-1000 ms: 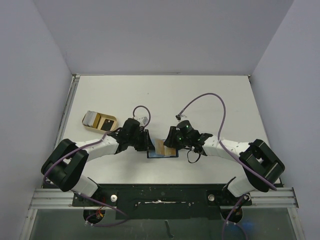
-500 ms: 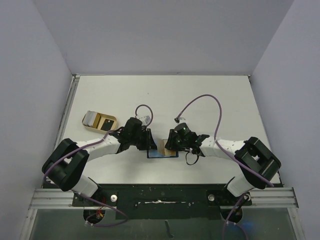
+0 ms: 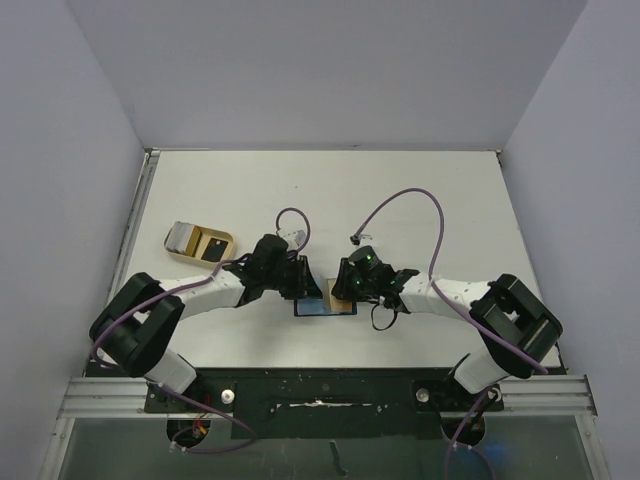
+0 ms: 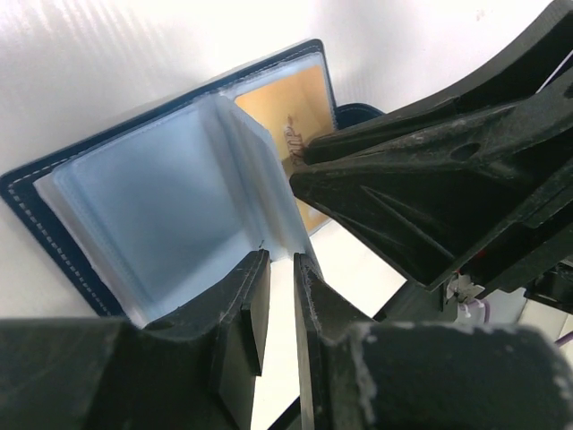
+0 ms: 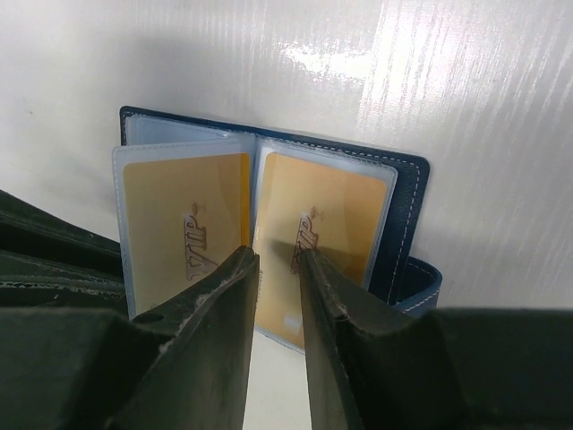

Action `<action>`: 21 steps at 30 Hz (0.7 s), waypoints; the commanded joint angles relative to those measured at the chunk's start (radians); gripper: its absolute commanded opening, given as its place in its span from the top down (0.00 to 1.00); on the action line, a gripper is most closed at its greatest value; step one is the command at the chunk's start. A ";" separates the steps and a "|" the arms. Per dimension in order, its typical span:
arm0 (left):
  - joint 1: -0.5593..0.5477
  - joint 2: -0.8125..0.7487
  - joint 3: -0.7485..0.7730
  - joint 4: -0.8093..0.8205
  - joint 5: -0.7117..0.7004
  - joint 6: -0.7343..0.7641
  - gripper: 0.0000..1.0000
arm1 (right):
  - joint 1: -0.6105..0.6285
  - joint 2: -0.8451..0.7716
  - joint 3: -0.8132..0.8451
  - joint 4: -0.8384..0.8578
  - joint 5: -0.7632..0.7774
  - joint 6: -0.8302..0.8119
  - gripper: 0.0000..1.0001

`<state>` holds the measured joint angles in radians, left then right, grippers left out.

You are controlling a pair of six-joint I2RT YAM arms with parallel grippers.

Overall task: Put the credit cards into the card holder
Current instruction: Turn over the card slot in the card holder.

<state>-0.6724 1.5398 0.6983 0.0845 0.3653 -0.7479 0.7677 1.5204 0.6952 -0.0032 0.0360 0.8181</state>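
Left gripper (image 4: pixel 279 269): jaws nearly together, pinching the free edge of a clear sleeve leaf (image 4: pixel 255 170) and holding it upright off the open card holder (image 5: pixel 407 224).
Right gripper (image 5: pixel 277 260): jaws drawn narrow over the face of the gold card (image 5: pixel 322 215), as far as its wrist view shows. The card's far end lies in the pocket against the navy cover.
Second gold face (image 5: pixel 183 224): shows in the leaf to the left. I cannot tell whether it is another card or a reflection.
Gold card, handling: light, stiff and slick. The short near edge is the only place to grip, and a skewed push would likely jam a corner at the pocket mouth.
Sleeve leaf, handling: thin, floppy, glossy plastic. It will probably slip or fold if pulled hard, so a light pinch near its edge suits it.
Card holder, place: lying open and flat on the table (image 3: pixel 400 190), between the two grippers, near the table's front edge.
Card holder, handling: small and light. It is likely to slide under a push unless the leaf hold steadies it.
Black card (image 3: pixel 213 245): in the beige tray (image 3: pixel 180 238), to the left, well apart from the holder.
Room: the two grippers crowd each other over the holder. Behind them the table lies open.
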 commanded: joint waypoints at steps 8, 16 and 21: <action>-0.020 0.028 0.050 0.154 0.052 -0.035 0.82 | 0.011 -0.101 -0.015 -0.008 0.064 -0.017 0.72; -0.026 0.043 0.049 0.178 0.061 -0.045 0.82 | 0.010 -0.165 -0.013 -0.067 0.126 -0.020 0.70; -0.026 0.029 0.051 0.162 0.039 -0.035 0.82 | 0.010 -0.218 -0.004 -0.129 0.194 -0.019 0.62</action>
<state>-0.6933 1.5829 0.7040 0.1902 0.4049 -0.7898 0.7677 1.3678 0.6815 -0.0990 0.1390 0.8146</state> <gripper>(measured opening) 0.174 0.348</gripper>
